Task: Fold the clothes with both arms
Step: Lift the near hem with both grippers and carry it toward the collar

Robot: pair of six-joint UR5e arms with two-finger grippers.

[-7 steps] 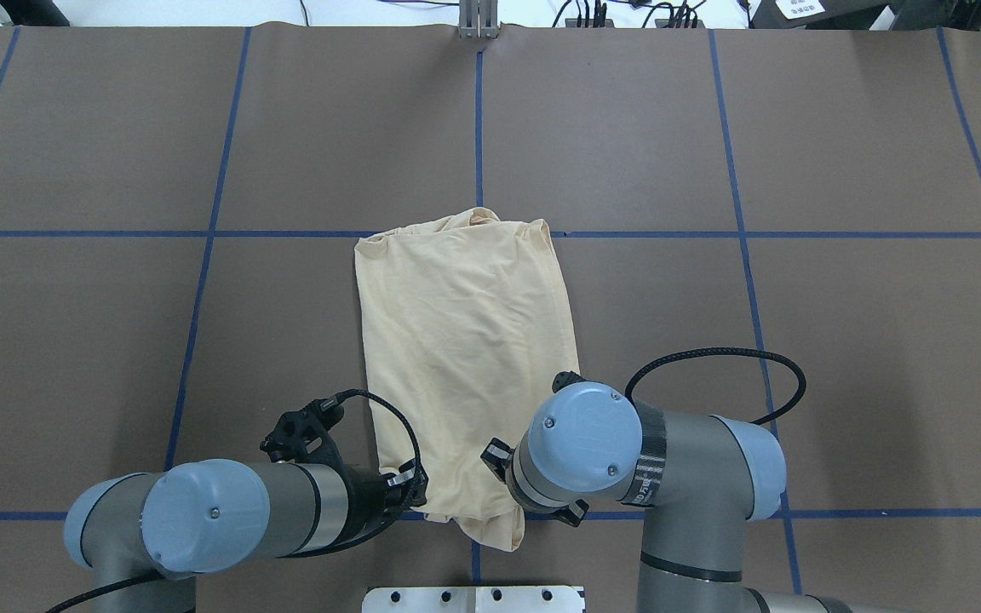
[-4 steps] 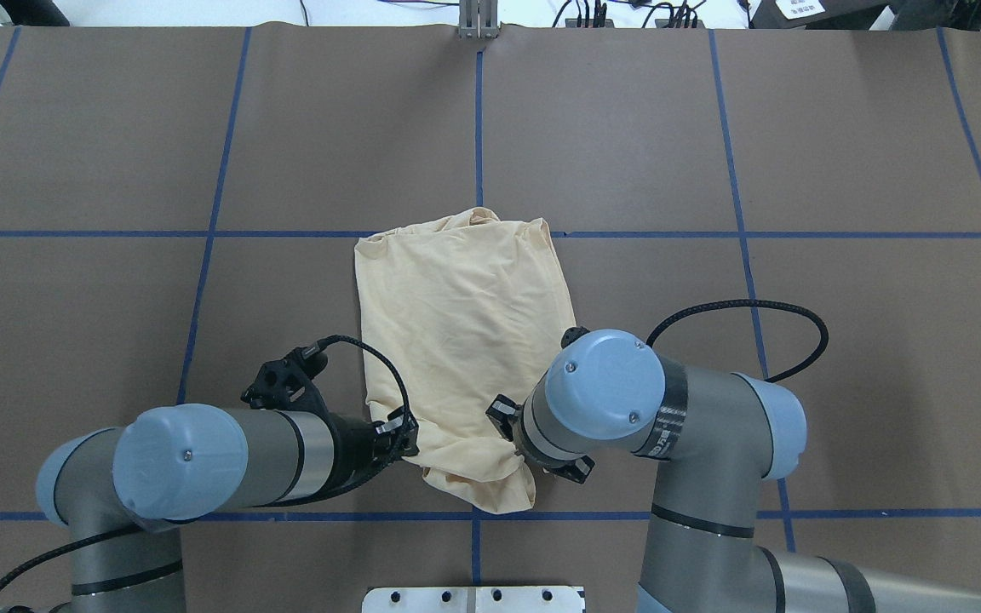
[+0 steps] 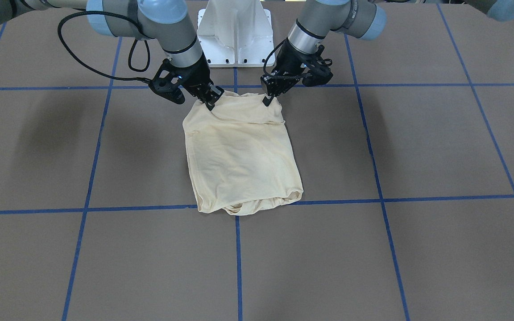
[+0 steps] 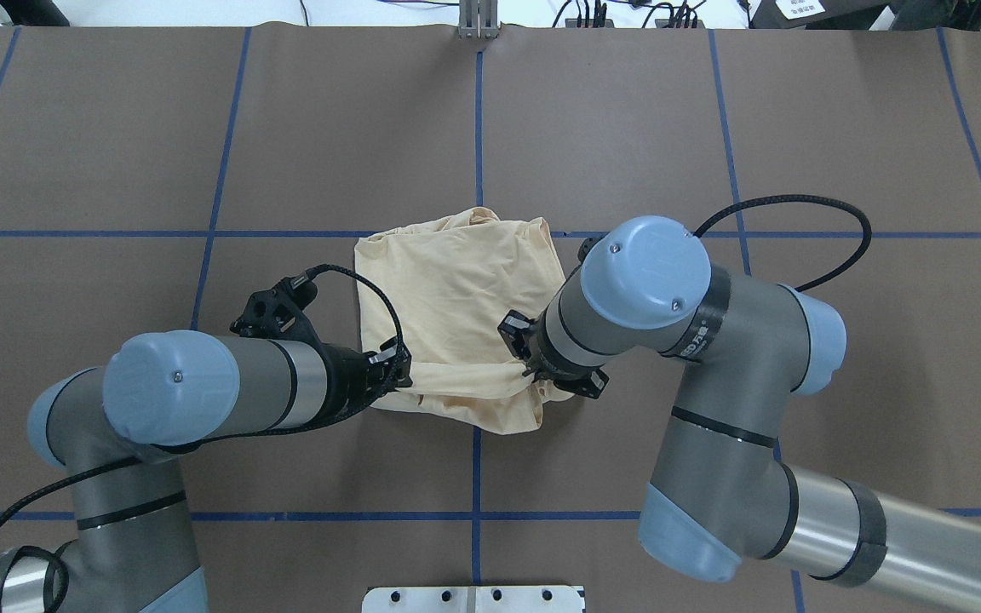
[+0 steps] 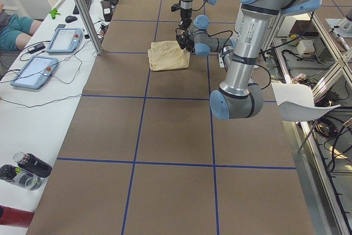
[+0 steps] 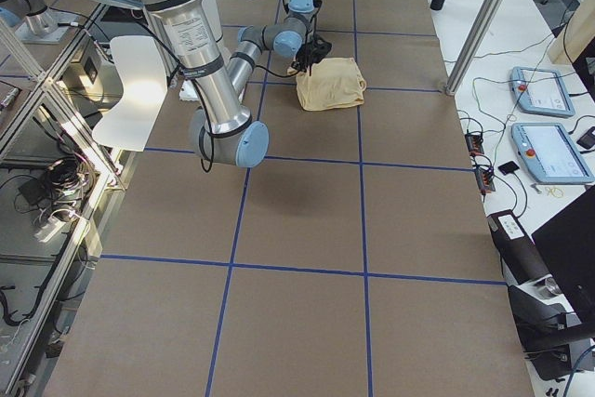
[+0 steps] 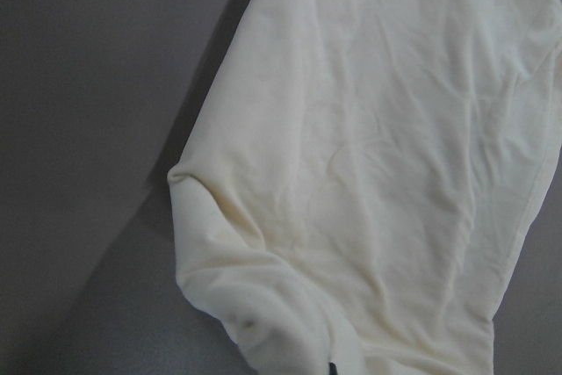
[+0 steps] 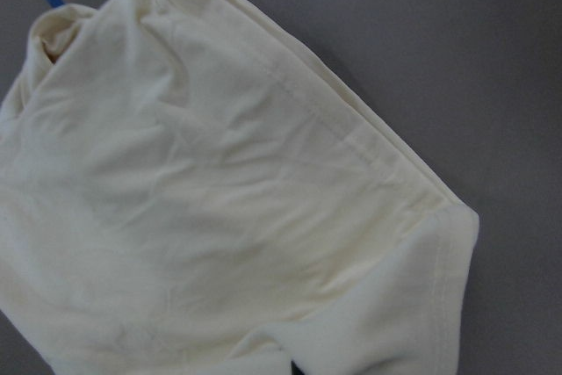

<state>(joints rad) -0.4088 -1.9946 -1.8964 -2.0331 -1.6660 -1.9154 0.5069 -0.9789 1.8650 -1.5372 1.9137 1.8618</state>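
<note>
Cream-yellow cloth sits near the middle of your brown counter: the T-shirt is folded into a narrow rectangle. Its end away from the robot rests on a blue tape line. The end nearest the robot is raised off the counter and held at both corners. The left fingers are pinched tight on the corner on the robot's left, and the right fingers are clamped on the opposite corner. From overhead you see the held edge stretched between them above the shirt's lower half, with a loose fold sagging beneath it. Each wrist camera shows wrinkled cream fabric close below, with bare counter beside it. Behind the arms stands the white pedestal base.
</note>
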